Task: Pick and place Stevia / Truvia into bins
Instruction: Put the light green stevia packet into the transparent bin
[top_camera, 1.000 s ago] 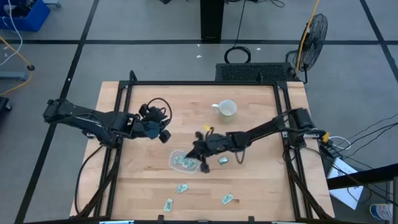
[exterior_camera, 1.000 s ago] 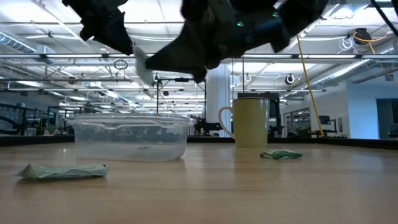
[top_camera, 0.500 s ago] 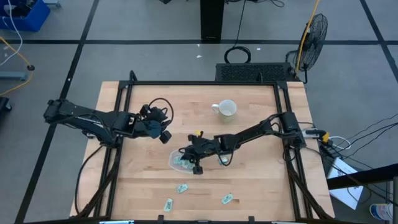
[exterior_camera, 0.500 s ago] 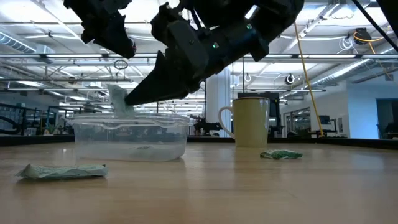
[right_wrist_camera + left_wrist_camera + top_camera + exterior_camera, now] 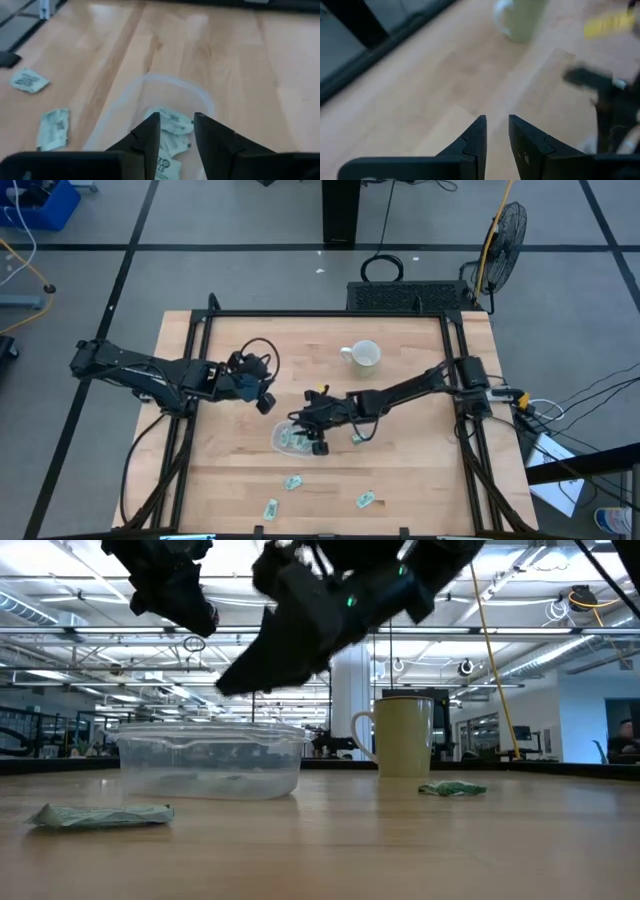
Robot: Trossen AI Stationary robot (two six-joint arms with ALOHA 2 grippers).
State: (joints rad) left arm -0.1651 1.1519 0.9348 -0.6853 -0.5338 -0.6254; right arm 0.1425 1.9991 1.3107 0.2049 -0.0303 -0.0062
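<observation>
The clear bin [image 5: 285, 442] stands near the table's middle and holds several pale green Stevia / Truvia packets [image 5: 172, 122], lying flat on its bottom. My right gripper [image 5: 175, 127] hovers open just above the bin [image 5: 210, 760], slanting down, with nothing between its fingers. More packets lie flat on the table: one [image 5: 357, 438] right of the bin and three nearer the front edge [image 5: 292, 482] [image 5: 270, 508] [image 5: 365, 500]. My left gripper [image 5: 264, 396] hangs open and empty, left of the bin and above the table.
A yellow-green mug [image 5: 363, 357] stands upright beyond the bin, toward the far edge. In the low view one packet [image 5: 100, 815] lies in front of the bin and another [image 5: 452, 788] beside the mug [image 5: 400, 735]. Black frame rails [image 5: 190, 380] run along the table's sides.
My right gripper has carried a packet toward the table's left, sinking a little until it was over the bin, and has let it go. The packet no longer hangs from its fingertips and lies in the bin.
</observation>
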